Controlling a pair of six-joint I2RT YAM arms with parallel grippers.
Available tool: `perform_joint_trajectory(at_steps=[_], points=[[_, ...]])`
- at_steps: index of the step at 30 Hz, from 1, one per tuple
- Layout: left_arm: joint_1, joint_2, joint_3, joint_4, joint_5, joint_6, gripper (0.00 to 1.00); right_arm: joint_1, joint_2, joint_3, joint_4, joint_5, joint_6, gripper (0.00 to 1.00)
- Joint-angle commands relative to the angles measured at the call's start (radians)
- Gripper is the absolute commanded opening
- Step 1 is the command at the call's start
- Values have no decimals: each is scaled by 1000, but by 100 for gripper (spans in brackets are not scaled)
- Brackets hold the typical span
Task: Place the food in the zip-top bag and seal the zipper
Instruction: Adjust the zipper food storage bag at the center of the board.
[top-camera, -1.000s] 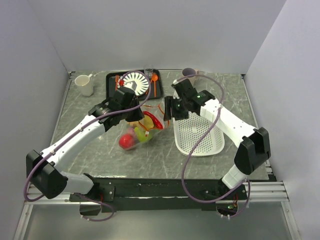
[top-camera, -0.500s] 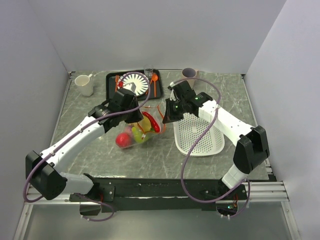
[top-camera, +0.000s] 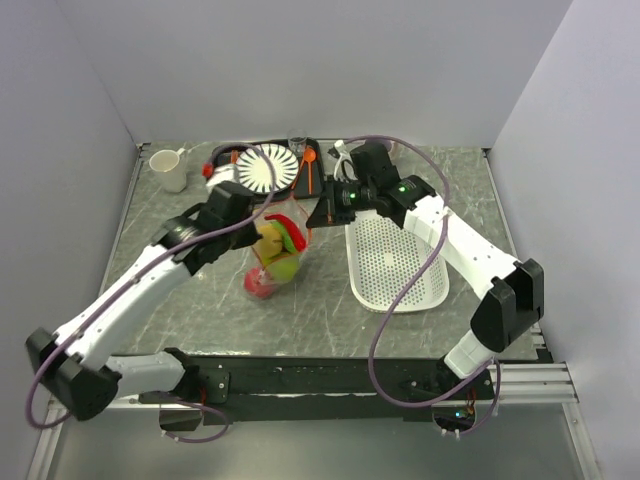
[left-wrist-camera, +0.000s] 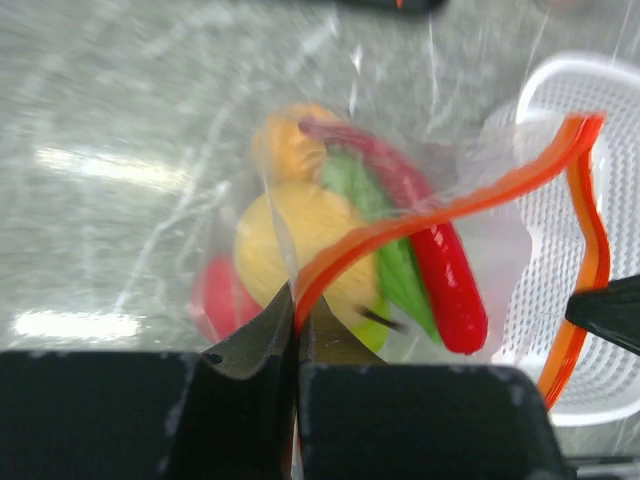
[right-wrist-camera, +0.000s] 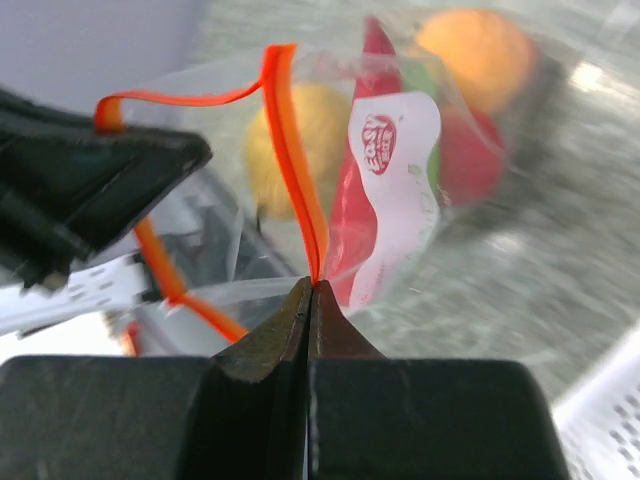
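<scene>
From above, the left pincer (top-camera: 260, 226) and the right pincer (top-camera: 320, 208) are both closed fully on the top edge of the zip-top bag (top-camera: 278, 255). The bag hangs between them with the food (top-camera: 264, 286) inside.

Left wrist view: the tips, pressed together, nip the zipper (left-wrist-camera: 470, 200), and the food lies just beyond them.

Right wrist view: the tips nip the zipper too, with the bag straight ahead.
</scene>
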Motion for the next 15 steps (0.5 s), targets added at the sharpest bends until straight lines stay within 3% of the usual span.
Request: perform_joint_trajectory(at_steps=[1,5,11,13,15], points=[[46,-138,71,-93,-173,12,7,8,-26,57,138,-151,44,0],[66,-135,129,-115,-157,54,9,16,58,137,103,-174,37,0],[75,-45,144,-66,-44,62,1,21,118,156,132,-178,59,0],[77,-9,126,-17,43,104,7,19,130,122,135,-168,53,1],[78,37,118,0,83,120,1,21,176,104,81,-129,30,1]])
